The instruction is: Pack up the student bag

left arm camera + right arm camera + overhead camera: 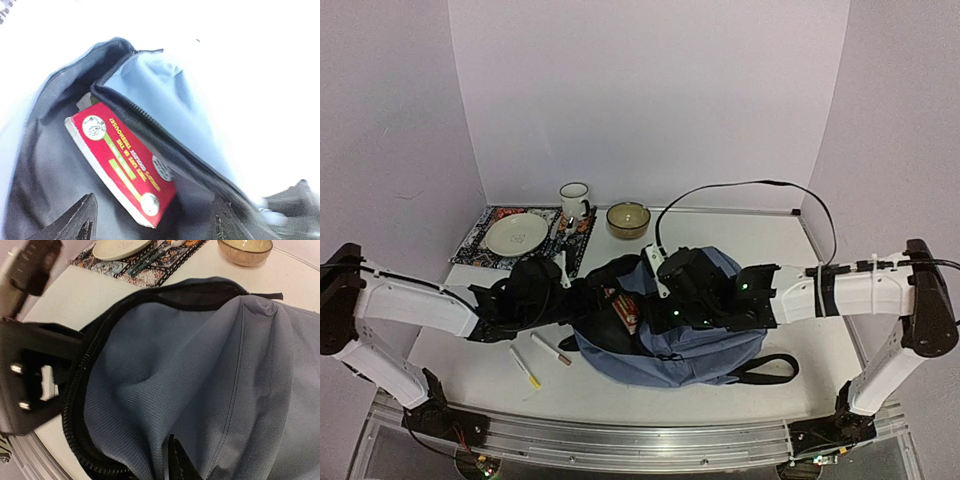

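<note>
Student bag [710,345], the one grey-blue backpack, lies on the white table [450,360] at lower centre of the top view, its zipped mouth gaping toward the left. Two arms meet over it: the left gripper [155,202] has its jaws spread wide at the mouth and holds nothing; the right gripper [665,300] presses into the fabric, and whether it pinches the cloth cannot be told. One patterned placemat [470,248] sits at upper left. One red book [122,162] rests inside the mouth. One plate [517,234], one bowl [628,219], one mug [574,200]. Two white markers [525,367] [552,349] lie left of the bag.
</note>
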`<action>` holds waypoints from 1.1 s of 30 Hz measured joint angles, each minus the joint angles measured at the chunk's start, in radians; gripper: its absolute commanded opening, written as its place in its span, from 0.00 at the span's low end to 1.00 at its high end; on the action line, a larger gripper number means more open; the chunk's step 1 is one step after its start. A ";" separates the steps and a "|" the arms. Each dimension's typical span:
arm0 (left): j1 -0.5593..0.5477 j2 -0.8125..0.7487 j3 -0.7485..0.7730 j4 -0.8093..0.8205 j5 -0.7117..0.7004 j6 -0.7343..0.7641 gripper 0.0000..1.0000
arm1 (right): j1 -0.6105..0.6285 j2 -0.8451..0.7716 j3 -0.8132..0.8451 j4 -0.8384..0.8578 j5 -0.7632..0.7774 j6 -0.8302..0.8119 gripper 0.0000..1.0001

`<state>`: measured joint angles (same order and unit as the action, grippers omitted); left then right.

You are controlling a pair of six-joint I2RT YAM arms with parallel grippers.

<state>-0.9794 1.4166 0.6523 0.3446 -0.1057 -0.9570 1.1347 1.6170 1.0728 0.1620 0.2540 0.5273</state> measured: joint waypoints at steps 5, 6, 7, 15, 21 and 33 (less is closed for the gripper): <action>-0.010 -0.133 -0.050 -0.132 -0.054 -0.002 0.70 | -0.001 0.055 0.023 -0.009 -0.060 0.001 0.40; -0.010 -0.150 -0.058 -0.161 -0.062 -0.002 0.68 | -0.002 0.063 0.031 -0.010 -0.074 0.000 0.45; -0.010 -0.169 -0.067 -0.193 -0.071 -0.001 0.66 | -0.002 0.069 0.038 -0.012 -0.089 -0.003 0.49; -0.045 -0.268 -0.066 -0.392 -0.122 0.027 0.63 | -0.002 0.075 0.064 -0.034 -0.222 -0.034 0.75; -0.168 -0.230 0.020 -0.505 -0.192 0.042 0.63 | -0.002 -0.018 0.026 -0.084 -0.256 -0.043 0.79; -0.443 0.030 0.316 -0.692 -0.393 0.047 0.61 | -0.037 -0.148 -0.133 -0.271 -0.075 0.098 0.74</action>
<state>-1.4224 1.4465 0.9681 -0.3476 -0.4989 -0.9101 1.0981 1.4695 0.9402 -0.1088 0.1786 0.6255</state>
